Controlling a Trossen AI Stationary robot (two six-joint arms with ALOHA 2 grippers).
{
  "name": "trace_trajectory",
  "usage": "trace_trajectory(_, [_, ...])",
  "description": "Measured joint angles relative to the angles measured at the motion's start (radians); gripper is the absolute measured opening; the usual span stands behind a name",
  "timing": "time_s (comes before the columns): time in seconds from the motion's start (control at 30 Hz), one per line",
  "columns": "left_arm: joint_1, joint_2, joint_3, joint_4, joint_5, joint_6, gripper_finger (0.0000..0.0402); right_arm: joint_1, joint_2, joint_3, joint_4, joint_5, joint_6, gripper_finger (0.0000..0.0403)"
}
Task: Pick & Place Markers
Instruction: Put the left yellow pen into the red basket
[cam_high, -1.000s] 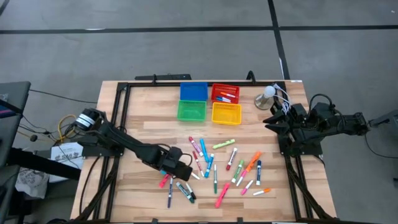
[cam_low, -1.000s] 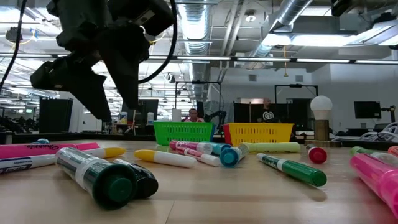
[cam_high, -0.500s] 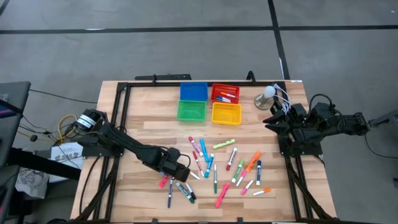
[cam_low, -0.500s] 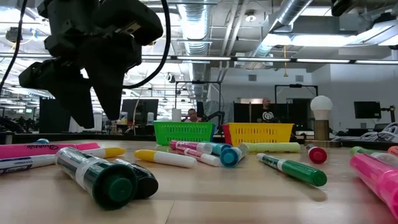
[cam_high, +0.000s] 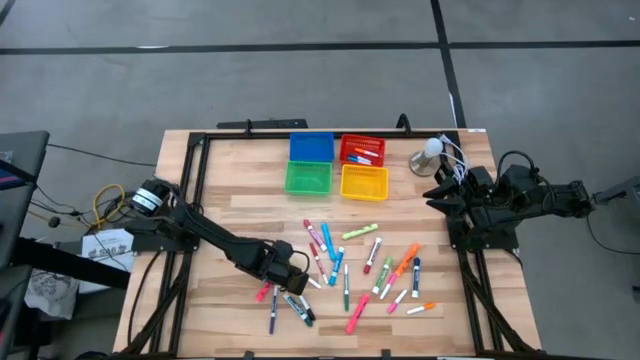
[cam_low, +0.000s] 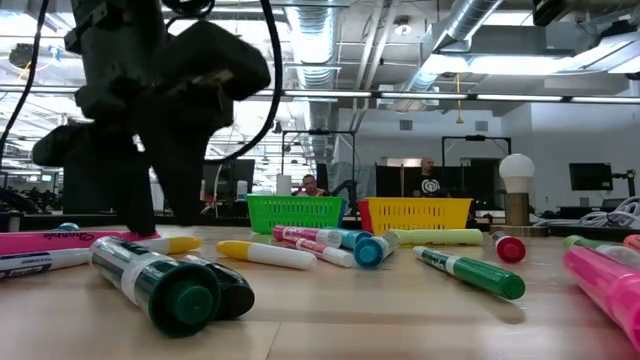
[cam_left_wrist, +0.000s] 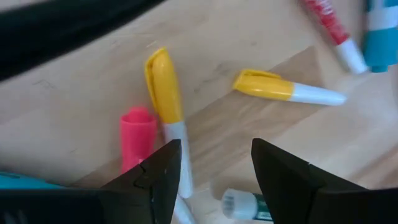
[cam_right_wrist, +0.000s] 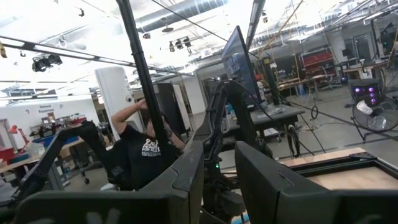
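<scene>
Markers (cam_high: 345, 262): slim capped cylinders strewn on pale wood.

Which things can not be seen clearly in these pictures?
- Blue bin, high view: contents too small to tell.
- Pink marker, left wrist view: lower end hidden behind the left gripper.
- Green marker, left wrist view: cut off by the picture's edge.
- Right gripper: nothing visible between its fingers.

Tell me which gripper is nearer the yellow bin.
Right. The right gripper waits just beside the yellow bin, at the table's right edge; the left gripper is farther off, low over the scattered markers.
</scene>
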Motion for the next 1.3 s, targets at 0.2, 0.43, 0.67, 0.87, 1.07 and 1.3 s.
trace_trajectory(0.2, [0.000,0.010,0.000,-0.001,-0.020,-0.004,0.0195,0.000,0.000,0.000,0.000,0.000,0.000,0.0082])
trace_trajectory(0.43, [0.006,0.016,0.000,-0.004,-0.026,-0.005,0.0195,0.000,0.000,0.000,0.000,0.000,0.000,0.0082])
trace_trajectory(0.67, [0.010,0.042,0.003,-0.007,-0.032,0.003,0.0195,0.000,0.000,0.000,0.000,0.000,-0.001,0.0082])
trace_trajectory(0.87, [0.028,0.051,0.004,-0.008,-0.035,0.033,0.0195,0.000,0.000,0.000,0.000,0.000,-0.001,0.0082])
trace_trajectory(1.07, [0.036,0.052,0.003,-0.001,-0.038,0.053,0.0195,0.000,0.000,0.000,0.000,0.000,-0.001,0.0082])
trace_trajectory(1.3, [0.029,0.052,0.002,0.004,-0.042,0.068,0.0195,0.000,0.000,0.000,0.000,0.000,-0.001,0.0082])
